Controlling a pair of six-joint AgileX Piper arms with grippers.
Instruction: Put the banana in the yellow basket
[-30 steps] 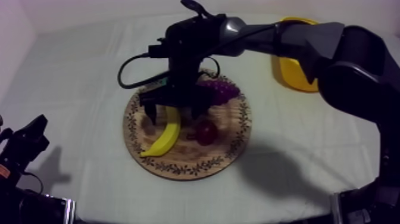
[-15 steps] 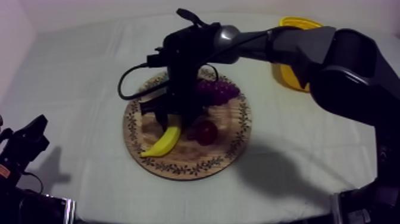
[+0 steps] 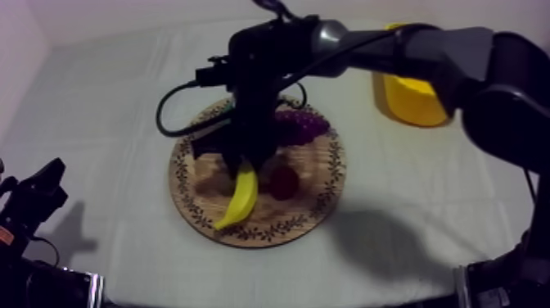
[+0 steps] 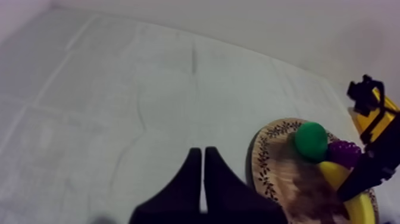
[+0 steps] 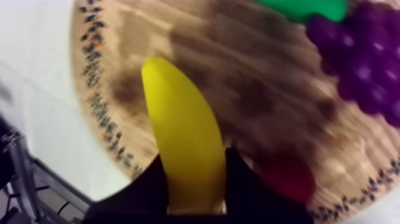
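Well, from above, the right hand [image 3: 244, 160] stands over the wooden board [image 3: 184, 187], clamped on the middle of the banana [image 3: 237, 201]. The banana slants down toward the board's near rim; whether its low tip touches the wood I cannot tell. Gripping the middle looks sensible, as it leaves the hand clear of the grapes [image 3: 304, 125] and the small red fruit [image 3: 283, 182] just beside. The yellow basket [image 3: 409, 98] sits well apart, behind the arm, so a carry across the bench [image 3: 106, 106] is left to do. The left hand [image 3: 37, 197] sits low at its own side, out of the way.

From the left wrist, that hand lies pressed together as a wedge over bare cloth, and a pear [image 4: 312, 140] sits beside the grapes on the board.

From the right wrist, black fingers [image 5: 140, 193] pinch the banana from both sides.
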